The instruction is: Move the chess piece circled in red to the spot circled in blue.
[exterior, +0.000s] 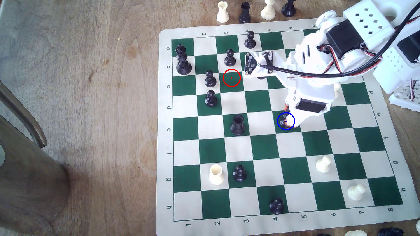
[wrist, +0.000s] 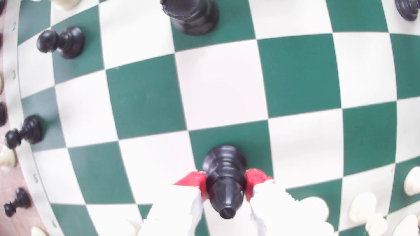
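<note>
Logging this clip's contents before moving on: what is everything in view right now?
chess mat: one, green and cream, on the wooden table.
black bishop: one, on the blue-ringed square, held.
red ring: one, around a bare green square.
black king: one, at the exterior view's upper-left board corner.
black rook: one, mid-board.
small black pieces: six, scattered over the board.
cream pieces: three, on the board's lower rows in the exterior view.
spare pieces: several, black and cream, beyond the mat's edges.
gripper: one, white with red pads, shut on the black bishop.
</note>
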Robot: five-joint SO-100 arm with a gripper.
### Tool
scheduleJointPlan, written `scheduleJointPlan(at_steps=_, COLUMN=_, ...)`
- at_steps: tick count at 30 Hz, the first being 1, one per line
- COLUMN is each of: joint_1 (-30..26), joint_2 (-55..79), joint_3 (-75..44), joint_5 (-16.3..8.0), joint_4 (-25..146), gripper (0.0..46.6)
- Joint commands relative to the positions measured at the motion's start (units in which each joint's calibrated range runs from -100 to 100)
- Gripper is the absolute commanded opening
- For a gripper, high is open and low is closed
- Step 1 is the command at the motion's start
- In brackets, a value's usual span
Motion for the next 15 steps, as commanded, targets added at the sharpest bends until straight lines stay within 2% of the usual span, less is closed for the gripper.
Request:
scheduleJointPlan(at_steps=1, joint_1=0.3, joint_2=-0.9, joint_3=-0.2, joint_5=0.1, joint_4=-0.6, gripper=2.1)
scheduleJointPlan(at_steps=9, joint_1=0.2, joint_2=-1.2, joint_3=-0.1, joint_5=0.2, joint_4=-0.6, gripper=3.0)
scheduleJointPlan(at_steps=14, joint_1=0.3, joint_2=-2.4, joint_3=0.5, joint_5=0.4, joint_4=-0.6, gripper=9.6)
scheduleJointPlan(at_steps=15, joint_1=0.4, joint_2=-2.9, joint_3=0.7, joint_5=0.5, joint_4=-0.6, gripper=12.5)
